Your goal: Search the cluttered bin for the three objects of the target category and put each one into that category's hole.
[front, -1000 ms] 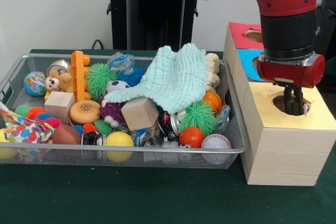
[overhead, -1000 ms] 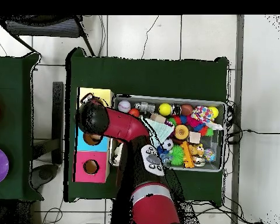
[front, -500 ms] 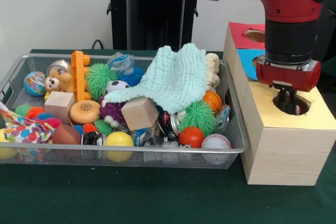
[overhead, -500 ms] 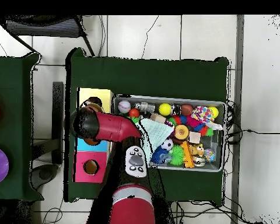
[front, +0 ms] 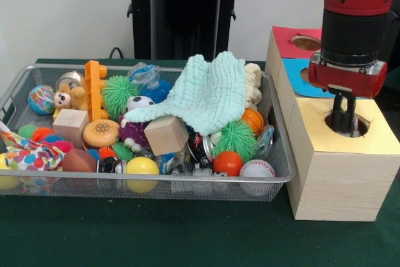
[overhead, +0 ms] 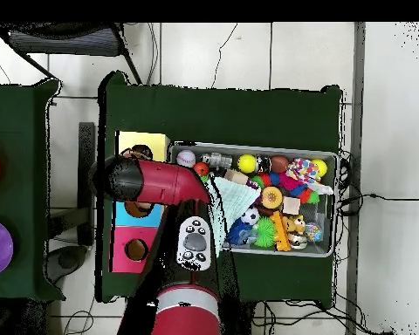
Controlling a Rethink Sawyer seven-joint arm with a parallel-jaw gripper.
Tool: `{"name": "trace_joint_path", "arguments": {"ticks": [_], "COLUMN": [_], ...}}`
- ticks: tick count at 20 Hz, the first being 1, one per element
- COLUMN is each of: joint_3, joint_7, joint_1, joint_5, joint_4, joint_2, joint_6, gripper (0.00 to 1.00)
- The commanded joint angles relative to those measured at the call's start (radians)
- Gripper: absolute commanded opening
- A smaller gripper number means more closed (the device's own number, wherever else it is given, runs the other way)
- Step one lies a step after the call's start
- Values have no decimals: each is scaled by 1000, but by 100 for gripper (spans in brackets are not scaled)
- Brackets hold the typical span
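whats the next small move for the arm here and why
Probably lift straight up clear of the yellow box: the gripper hangs at its hole with nothing visible in it, then swing back over the wire bin, where the toys lie.

wire bin [front: 275,176] heaped with toys beside holed box [front: 340,173].

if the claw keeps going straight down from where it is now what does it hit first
The claw points down into the hole in the yellow-topped box. It would likely pass into that opening; what lies inside is hidden.
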Motion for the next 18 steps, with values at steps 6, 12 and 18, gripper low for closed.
{"name": "trace_joint_path", "arguments": {"ticks": [6, 12, 18], "joint_3": [147, 169, 206], "joint_7": [35, 18, 5], "joint_1": [-118, -148, -190], "joint_5": [4, -4, 19], "joint_4": [137, 180, 226], "joint_2": [-49, -144, -237], "joint_6": [50, 113, 218], "gripper": [0, 0, 0]}}
